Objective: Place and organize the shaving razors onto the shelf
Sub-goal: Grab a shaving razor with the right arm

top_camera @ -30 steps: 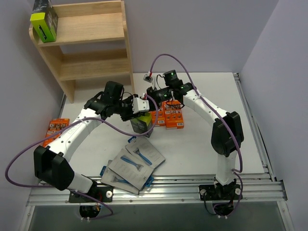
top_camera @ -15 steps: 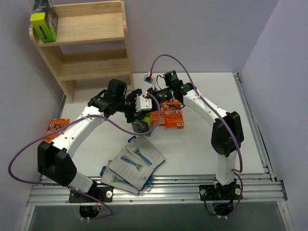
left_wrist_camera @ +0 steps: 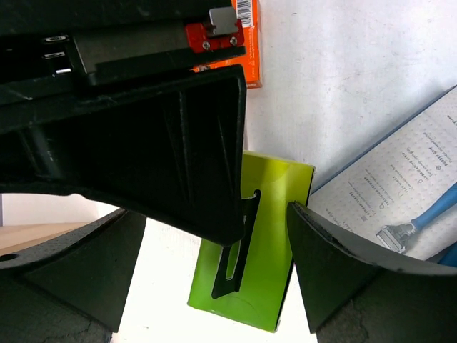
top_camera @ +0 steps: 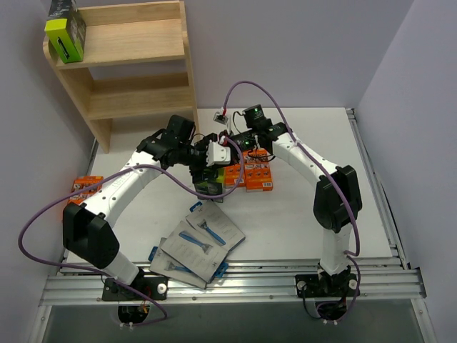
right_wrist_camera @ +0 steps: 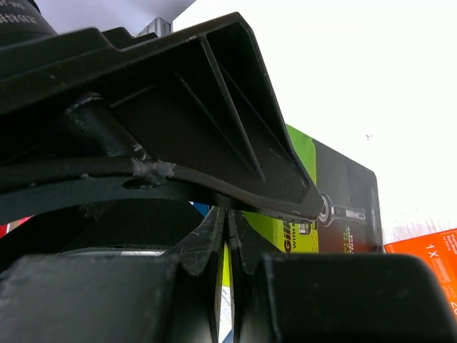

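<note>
the left fingers (left_wrist_camera: 214,157) are spread wide astride a black box with lime-green sides (left_wrist_camera: 271,200), hanging above the desk (top_camera: 300,214) near orange packs (top_camera: 257,174). the right fingers (right_wrist_camera: 202,250) are pressed shut close by, holding the box by its thin hang tab. a second such box (top_camera: 64,32) is set on the shelf (top_camera: 143,43), on its top tier.

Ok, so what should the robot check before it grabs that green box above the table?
1. Left gripper open wide enough: ok.
2. Green box sitting between its fingers: ok, in the left wrist view.
3. Fingers down low enough on the box: cannot tell.
4. Right gripper out of the way: cannot tell; it is shut and holding the box by its hang tab.
5. Room on the shelf beside the other green box: ok, bare wood on the top tier.
</note>
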Robot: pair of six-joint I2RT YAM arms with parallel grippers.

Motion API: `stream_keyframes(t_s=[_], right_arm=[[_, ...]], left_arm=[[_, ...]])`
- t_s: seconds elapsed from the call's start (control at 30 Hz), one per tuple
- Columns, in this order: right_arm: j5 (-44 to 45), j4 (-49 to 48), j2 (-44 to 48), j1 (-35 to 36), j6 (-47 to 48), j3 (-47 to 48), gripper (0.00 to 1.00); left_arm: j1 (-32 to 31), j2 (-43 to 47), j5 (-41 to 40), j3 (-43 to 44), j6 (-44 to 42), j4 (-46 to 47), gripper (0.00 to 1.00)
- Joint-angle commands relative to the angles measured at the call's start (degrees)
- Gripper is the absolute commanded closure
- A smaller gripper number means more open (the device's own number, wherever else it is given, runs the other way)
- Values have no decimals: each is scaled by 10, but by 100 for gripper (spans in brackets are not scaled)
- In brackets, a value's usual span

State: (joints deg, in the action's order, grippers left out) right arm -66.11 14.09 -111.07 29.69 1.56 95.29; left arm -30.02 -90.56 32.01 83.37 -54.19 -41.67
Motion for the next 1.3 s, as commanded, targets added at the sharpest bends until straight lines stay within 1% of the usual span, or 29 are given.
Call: stream_keyframes(t_s=[0.0,0.2,0.33,0.53,0.63,0.7,0.83,0.87,0.9,1.13,1.17,1.2,1.23,1.27], right_arm=[[-49,-15,51,-9,3,13,100],[-43,-14,51,-16,3,20,100],[-44,-6,50,-17,7,30,100],[-48,10,52,-23,20,33,100],[-46,10,53,-28,20,33,100],[-47,10,50,-31,20,37,100],[-53,8,46,-33,17,40,100],[-54,4,45,-33,16,39,100],[-54,2,44,-34,13,37,100],[-54,-20,45,-31,-8,33,100],[-53,-22,45,-31,-9,34,94],[-51,-23,45,-31,-10,36,69],[-48,-23,45,-31,-15,39,59],[-39,-22,49,-31,-16,39,53]], left_arm=[[-7,-12,1,-19,-9,-68,11],[-9,14,-12,-44,8,-65,11],[-7,22,-23,-37,7,-81,11],[-7,7,-20,-40,3,-76,11],[-7,-6,-27,-30,3,-86,12],[-7,-8,-27,-16,6,-88,14],[-7,-2,-27,-12,8,-86,31],[-7,-3,-30,-14,9,-83,40],[-7,-4,-32,-16,10,-81,43],[-8,-36,-17,-14,16,-80,57],[-8,-39,-17,-12,17,-80,57],[-7,-41,-18,-12,19,-80,58],[-7,-44,-18,-12,19,-79,59],[-7,-44,-19,-13,20,-79,60]])
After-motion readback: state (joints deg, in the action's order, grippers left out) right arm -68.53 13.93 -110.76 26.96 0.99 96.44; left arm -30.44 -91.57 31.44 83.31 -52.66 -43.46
